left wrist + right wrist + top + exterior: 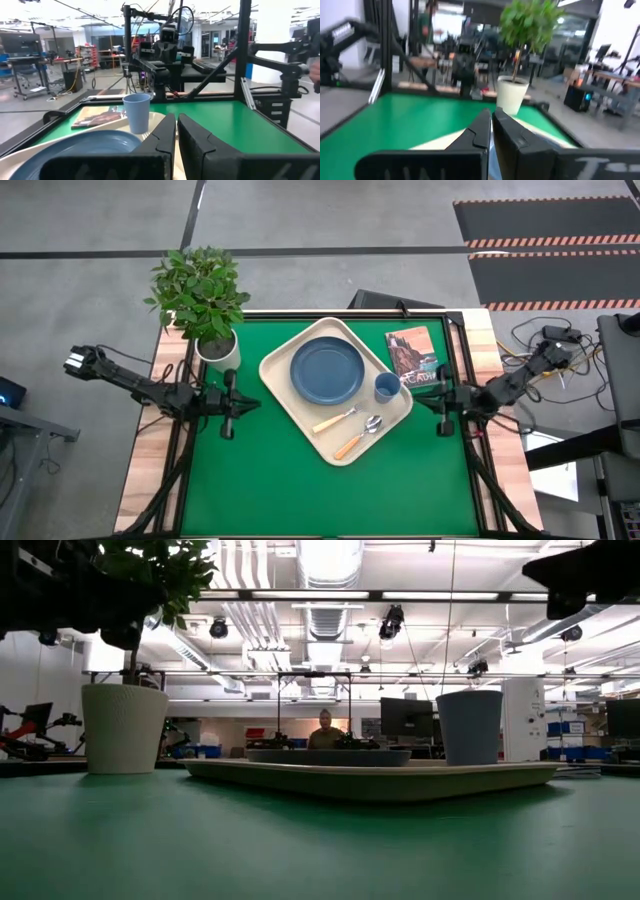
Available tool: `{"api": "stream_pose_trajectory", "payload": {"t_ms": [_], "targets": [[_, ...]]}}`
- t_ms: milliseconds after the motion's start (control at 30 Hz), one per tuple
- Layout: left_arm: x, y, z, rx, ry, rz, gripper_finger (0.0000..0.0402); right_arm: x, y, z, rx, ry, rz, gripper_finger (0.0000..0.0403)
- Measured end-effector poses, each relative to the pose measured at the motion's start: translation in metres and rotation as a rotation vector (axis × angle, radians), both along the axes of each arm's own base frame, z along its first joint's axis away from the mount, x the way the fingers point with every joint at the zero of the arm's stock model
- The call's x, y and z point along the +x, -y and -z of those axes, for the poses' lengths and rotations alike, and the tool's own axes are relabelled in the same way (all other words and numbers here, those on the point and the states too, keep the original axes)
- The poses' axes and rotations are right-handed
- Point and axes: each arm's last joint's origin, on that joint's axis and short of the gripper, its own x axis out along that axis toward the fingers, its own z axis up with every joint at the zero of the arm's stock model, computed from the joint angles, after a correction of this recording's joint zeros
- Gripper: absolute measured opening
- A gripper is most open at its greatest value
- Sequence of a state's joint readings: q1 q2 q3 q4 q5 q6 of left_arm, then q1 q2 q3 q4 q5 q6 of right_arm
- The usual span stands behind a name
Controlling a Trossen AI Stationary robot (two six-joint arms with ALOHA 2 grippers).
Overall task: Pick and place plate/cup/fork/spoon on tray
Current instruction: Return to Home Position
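The cream tray (290,402) lies on the green table, turned at an angle. On it lie the blue plate (327,369), the blue cup (387,387), the fork (334,420) and the spoon (360,436). The tray (400,777), plate (328,756) and cup (469,727) also show in the low view. My left gripper (228,430) is shut and empty at the table's left edge. My right gripper (444,428) is shut and empty at the right edge. The left wrist view shows the plate (75,150) and cup (136,113) beyond its shut fingers (176,131).
A white plant pot (217,348) with a leafy plant (200,288) stands at the far left corner. A brown-covered book (414,354) lies at the far right, beside the tray. A person sits far off in the room behind (323,730).
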State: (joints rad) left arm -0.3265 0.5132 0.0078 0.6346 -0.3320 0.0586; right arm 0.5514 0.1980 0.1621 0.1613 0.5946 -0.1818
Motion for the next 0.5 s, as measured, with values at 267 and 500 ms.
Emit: {"api": "stream_pose_trajectory", "payload": {"t_ms": [267, 500], "targets": [[0.000, -0.001, 0.000, -0.003, -0.002, -0.018, 0.0001, -0.015, 0.009, 0.005, -0.068, 0.058, 0.001, 0.0009], [0.000, -0.001, 0.001, -0.002, -0.006, -0.032, 0.0001, -0.010, 0.007, 0.024, -0.200, 0.006, 0.006, 0.0008]]}}
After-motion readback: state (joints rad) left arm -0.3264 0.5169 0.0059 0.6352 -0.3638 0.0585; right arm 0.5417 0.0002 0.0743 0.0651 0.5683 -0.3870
